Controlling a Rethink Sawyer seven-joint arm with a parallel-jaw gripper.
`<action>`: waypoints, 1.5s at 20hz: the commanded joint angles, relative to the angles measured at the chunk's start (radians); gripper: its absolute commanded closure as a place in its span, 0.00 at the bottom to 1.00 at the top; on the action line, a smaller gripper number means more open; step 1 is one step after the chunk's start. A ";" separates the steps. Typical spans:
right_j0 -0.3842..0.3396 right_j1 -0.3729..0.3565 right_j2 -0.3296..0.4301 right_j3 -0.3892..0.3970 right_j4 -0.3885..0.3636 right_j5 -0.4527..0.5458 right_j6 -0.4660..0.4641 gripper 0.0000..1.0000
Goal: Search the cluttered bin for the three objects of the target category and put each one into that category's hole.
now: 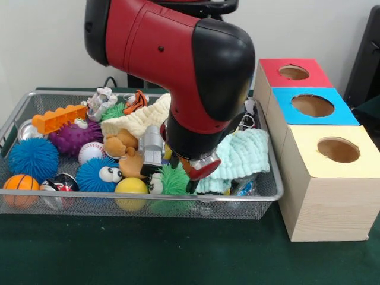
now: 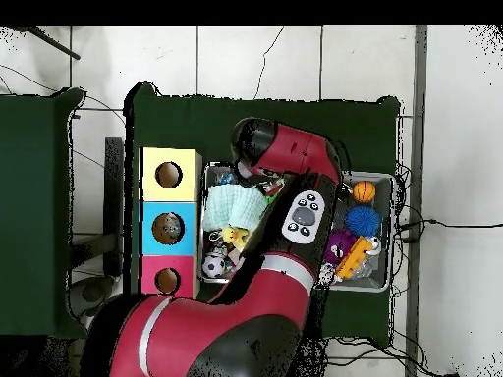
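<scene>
Wire bin (image 1: 270, 178) packed with toys; arm (image 1: 178, 65) reaches down into its middle, blocking much of the contents. Gripper (image 1: 193, 175) sits low beside a green spiky ball (image 1: 173, 181) and mint cloth (image 1: 246, 151); can't tell if the fingers are apart or together. Three boxes beside the bin, one hole each: red (image 1: 294, 72), blue (image 1: 313, 105), yellow (image 1: 338, 149). Two blue spiky balls (image 1: 32, 157), one basketball (image 1: 19, 185). Target category unclear.

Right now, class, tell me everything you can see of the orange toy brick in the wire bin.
The orange toy brick looks like hard plastic: a long, narrow bar with a row of studs along its top. It lies tilted at the back of the wire bin, one end raised, resting over the purple spiky ball and near a silvery tin. Nothing grips it.
</scene>
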 commanded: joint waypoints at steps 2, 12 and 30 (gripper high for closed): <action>0.002 -0.092 0.200 0.266 -0.096 -0.170 -0.208 0.00; -0.009 -0.144 0.305 0.372 -0.117 -0.279 -0.127 0.00; -0.023 -0.145 0.379 0.308 -0.128 -0.272 -0.029 0.00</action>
